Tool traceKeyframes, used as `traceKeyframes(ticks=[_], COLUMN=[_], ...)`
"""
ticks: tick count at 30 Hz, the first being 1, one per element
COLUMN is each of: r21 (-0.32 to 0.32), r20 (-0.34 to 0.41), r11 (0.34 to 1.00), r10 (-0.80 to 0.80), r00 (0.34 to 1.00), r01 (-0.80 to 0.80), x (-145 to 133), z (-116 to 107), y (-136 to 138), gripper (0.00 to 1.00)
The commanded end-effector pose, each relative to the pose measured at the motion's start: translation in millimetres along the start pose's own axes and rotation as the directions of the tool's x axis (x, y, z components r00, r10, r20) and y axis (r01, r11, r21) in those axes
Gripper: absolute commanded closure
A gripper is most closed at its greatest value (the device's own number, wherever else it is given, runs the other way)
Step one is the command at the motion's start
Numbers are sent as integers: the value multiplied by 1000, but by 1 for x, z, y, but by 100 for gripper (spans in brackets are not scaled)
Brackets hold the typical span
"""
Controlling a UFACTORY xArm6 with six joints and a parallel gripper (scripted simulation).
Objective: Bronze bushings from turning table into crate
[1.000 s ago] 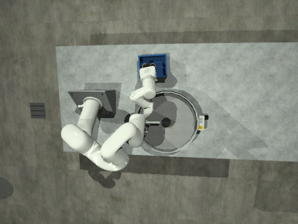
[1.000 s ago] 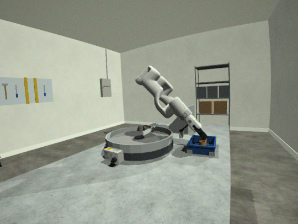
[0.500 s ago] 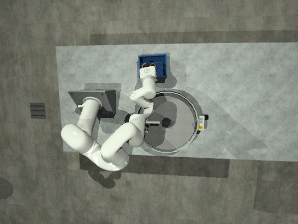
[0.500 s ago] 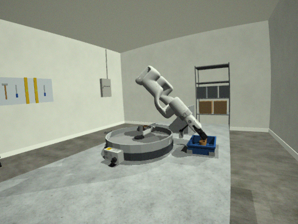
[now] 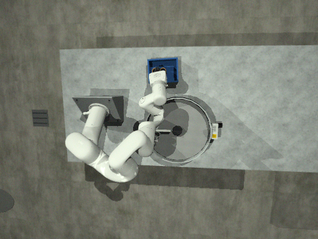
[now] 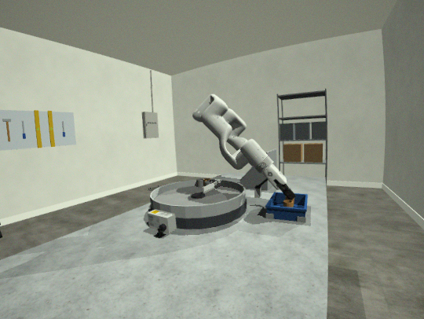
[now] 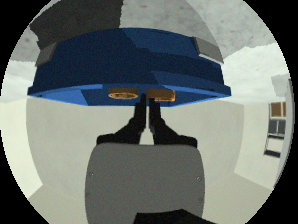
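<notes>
My gripper reaches down into the blue crate. Its fingers are pressed almost together. They pinch the wall of a bronze bushing, which sticks out to the right of the fingertips, low inside the crate. A second bronze bushing lies in the crate just left of the fingers, with its hole facing up. The round turning table stands beside the crate. Small grey steel parts sit on it near its left edge.
A grey control box with a yellow label is fixed to the table's rim. The arm's base plate stands to the left of the table. A metal shelf stands by the back wall, behind the crate.
</notes>
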State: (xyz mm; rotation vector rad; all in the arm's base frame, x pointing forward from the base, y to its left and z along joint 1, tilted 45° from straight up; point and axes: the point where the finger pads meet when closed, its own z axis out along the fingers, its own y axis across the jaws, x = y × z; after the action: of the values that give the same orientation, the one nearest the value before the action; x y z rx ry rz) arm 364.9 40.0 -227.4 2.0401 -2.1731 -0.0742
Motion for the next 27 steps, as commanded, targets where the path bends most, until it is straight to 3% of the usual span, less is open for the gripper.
traceKeyframes(ticks=[1,15,16,27], r21=[3,3,3,3], r20=[1,1,1,1], r11=[1000,1000,1000,1000], r10=[-1,-1,-1,-1], r00=[1000,1000,1000,1000], r01=[1,1,1,1], x=[0,0,0,0], z=[0,0,0,0], y=[-1,-1,-1,-1], gripper=[100,100,88,88])
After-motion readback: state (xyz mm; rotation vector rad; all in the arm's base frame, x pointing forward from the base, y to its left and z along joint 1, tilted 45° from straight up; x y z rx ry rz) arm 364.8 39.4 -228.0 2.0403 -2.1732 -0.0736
